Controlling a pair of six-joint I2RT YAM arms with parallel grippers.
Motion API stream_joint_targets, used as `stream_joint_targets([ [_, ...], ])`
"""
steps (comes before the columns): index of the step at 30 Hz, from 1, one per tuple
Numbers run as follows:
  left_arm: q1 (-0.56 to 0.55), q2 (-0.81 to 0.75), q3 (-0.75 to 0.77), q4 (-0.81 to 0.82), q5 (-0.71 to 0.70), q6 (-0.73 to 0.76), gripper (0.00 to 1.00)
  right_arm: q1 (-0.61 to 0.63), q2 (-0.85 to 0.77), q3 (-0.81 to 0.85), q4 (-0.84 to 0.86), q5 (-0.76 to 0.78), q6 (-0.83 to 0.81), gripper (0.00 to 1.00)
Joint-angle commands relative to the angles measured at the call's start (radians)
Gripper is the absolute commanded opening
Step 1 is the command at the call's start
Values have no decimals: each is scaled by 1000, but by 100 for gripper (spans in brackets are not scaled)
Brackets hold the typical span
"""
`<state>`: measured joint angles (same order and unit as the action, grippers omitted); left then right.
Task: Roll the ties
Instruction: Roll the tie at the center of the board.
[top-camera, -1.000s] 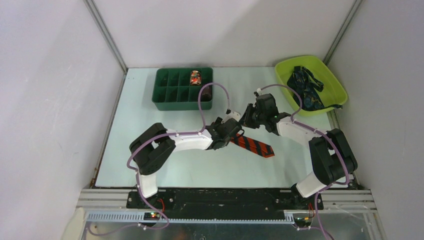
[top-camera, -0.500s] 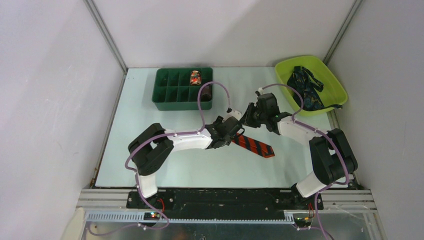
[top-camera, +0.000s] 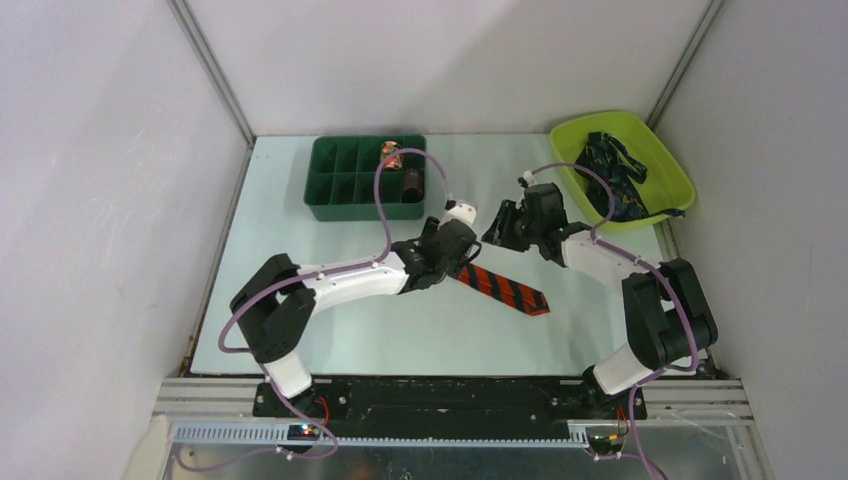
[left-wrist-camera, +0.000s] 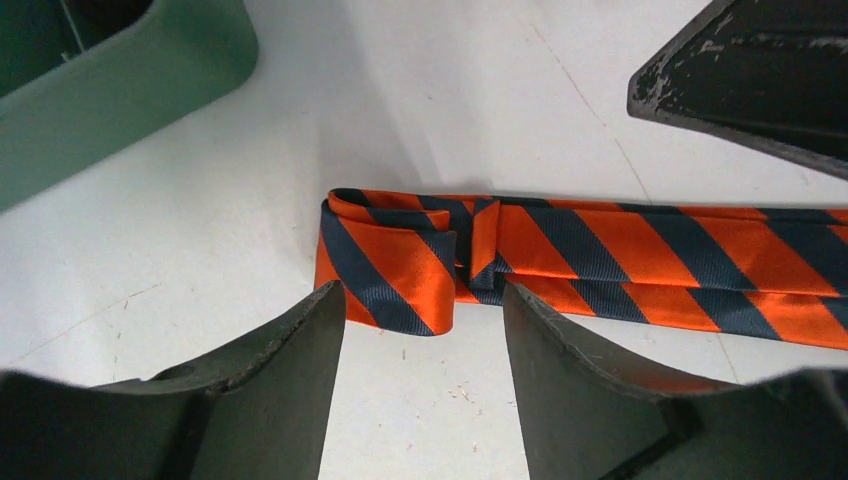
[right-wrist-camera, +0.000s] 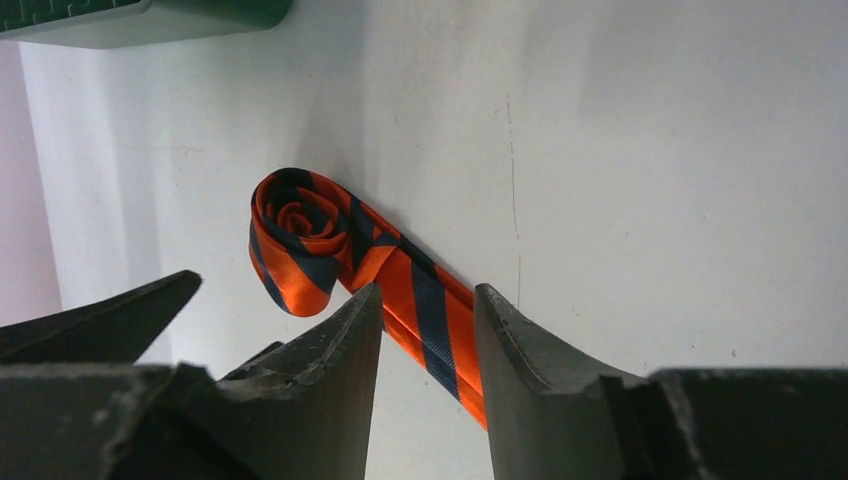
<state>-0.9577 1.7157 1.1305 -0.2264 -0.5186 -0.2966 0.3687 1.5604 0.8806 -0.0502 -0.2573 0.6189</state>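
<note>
A red-orange tie with dark diagonal stripes (top-camera: 507, 290) lies flat on the table. Its far end is rolled into a small loose coil (right-wrist-camera: 298, 235), which also shows in the left wrist view (left-wrist-camera: 390, 262). My left gripper (top-camera: 455, 252) is open just short of the coil, holding nothing (left-wrist-camera: 420, 300). My right gripper (top-camera: 500, 226) is open above the strip beside the coil, not touching it (right-wrist-camera: 428, 300). Dark navy patterned ties (top-camera: 612, 175) lie heaped in the lime bin (top-camera: 668, 160).
A green compartment tray (top-camera: 345, 205) stands at the back left, with a small rolled tie (top-camera: 391, 155) and a dark roll (top-camera: 413, 181) in its cells. Its corner shows in the left wrist view (left-wrist-camera: 110, 85). Purple cables loop over both arms.
Both grippers were close together over the tie's far end. The left gripper has drawn back up; the right gripper has hardly moved. The tie lies where it was.
</note>
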Motion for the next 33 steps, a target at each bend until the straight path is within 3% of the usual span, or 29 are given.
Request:
stream_joint_targets([
  [1, 19, -81, 0, 23, 8, -12, 66, -8, -35, 40, 14, 6, -61, 44],
  [8, 136, -256, -115, 66, 126, -102, 66, 18, 36, 156, -51, -70, -225, 66],
  [13, 297, -429, -244, 94, 180, -192, 67, 139, 105, 297, -152, -12, -438, 83],
  [17, 411, -532, -326, 82, 185, -284, 69, 223, 176, 395, -208, 19, -554, 90],
  [22, 495, -608, -401, 77, 184, -337, 70, 308, 278, 500, -281, 40, -660, 95],
  [33, 549, -664, -448, 64, 200, -337, 70, 411, 425, 607, -393, 134, -788, 100],
])
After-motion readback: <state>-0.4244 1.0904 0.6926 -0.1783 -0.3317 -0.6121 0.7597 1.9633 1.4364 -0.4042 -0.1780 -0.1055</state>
